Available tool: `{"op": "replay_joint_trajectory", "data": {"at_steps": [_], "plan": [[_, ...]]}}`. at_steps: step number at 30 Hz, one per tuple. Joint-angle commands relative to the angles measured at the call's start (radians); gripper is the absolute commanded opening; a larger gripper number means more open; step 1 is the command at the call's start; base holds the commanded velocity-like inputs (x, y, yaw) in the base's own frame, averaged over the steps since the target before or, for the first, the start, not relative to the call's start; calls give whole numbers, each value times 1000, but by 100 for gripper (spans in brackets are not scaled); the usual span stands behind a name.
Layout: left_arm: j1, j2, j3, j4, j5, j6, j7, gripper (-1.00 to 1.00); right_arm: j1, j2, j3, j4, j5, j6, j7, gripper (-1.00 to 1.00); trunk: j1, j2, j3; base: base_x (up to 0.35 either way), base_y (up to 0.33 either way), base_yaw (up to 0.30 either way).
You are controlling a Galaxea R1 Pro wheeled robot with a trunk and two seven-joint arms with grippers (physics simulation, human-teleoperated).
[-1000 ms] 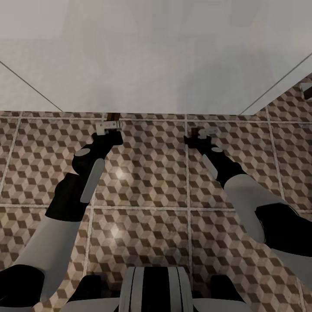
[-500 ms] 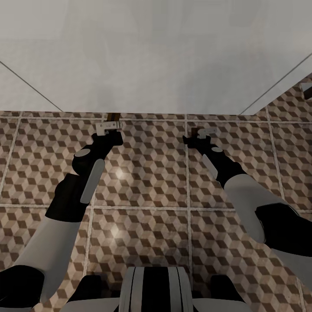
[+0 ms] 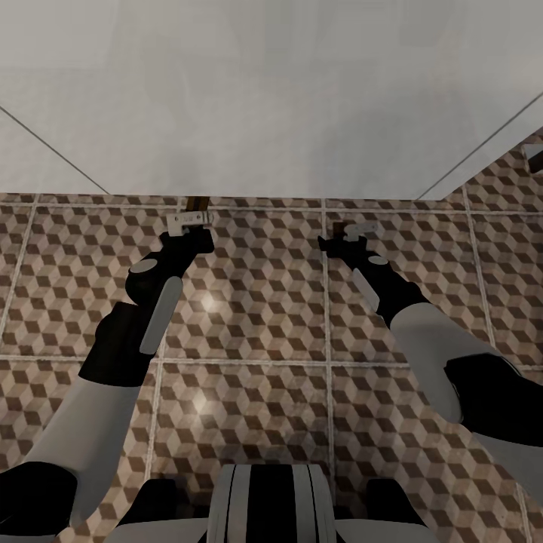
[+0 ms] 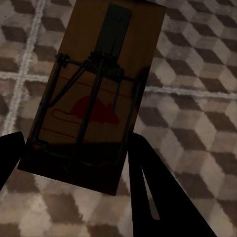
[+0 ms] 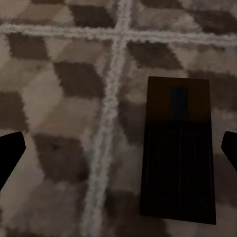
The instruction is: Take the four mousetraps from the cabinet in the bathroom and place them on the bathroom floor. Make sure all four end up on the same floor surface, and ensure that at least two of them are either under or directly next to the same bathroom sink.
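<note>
Down on the cube-patterned bathroom floor (image 3: 249,317), close to the white vanity front (image 3: 264,113), both arms reach forward. Between the left gripper's (image 4: 74,163) dark fingers sits a mousetrap (image 4: 94,94) with a red mouse print; the fingers flank its near end, apparently gripping it. Spread wide, the right gripper (image 5: 118,148) hovers over another mousetrap (image 5: 178,148) lying flat on the tiles.

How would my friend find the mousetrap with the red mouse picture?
Look along the foot of the white vanity, over the cube-patterned floor. The mousetrap sits at the left end effector. Unlike the other trap, dark on the tiles, it shows a red mouse drawing under its spring.
</note>
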Motion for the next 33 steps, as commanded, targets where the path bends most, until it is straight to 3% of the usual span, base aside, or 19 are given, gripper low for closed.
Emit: {"op": "replay_joint_trajectory", "data": {"at_steps": [1, 8, 15, 18, 23, 33], "plan": [[-1, 1, -2, -1, 8, 3, 10, -100, 0, -1, 4, 0, -10, 1, 1, 100, 0, 0, 0, 0, 0, 0], [-1, 1, -2, 14, 8, 2, 9, -100, 0, -2, 4, -2, -10, 0, 10, 100, 0, 0, 0, 0, 0, 0], [-1, -1, -3, 85, 7, -8, 5, -100, 0, -4, 4, -22, -10, 1, 30, 100, 0, 0, 0, 0, 0, 0], [-1, -6, -2, 160, 6, -37, 5, -100, 1, -5, 4, -37, -10, 0, 33, 100, 0, 0, 0, 0, 0, 0], [-1, -13, 3, 348, 4, -159, 4, -100, 1, -7, 5, -45, -10, -1, 35, 100, 0, 0, 0, 0, 0, 0], [-7, -15, 4, 483, 3, -209, 4, -100, 5, -7, 6, -46, -10, -2, 37, 100, 0, 0, 0, 0, 0, 0]]}}
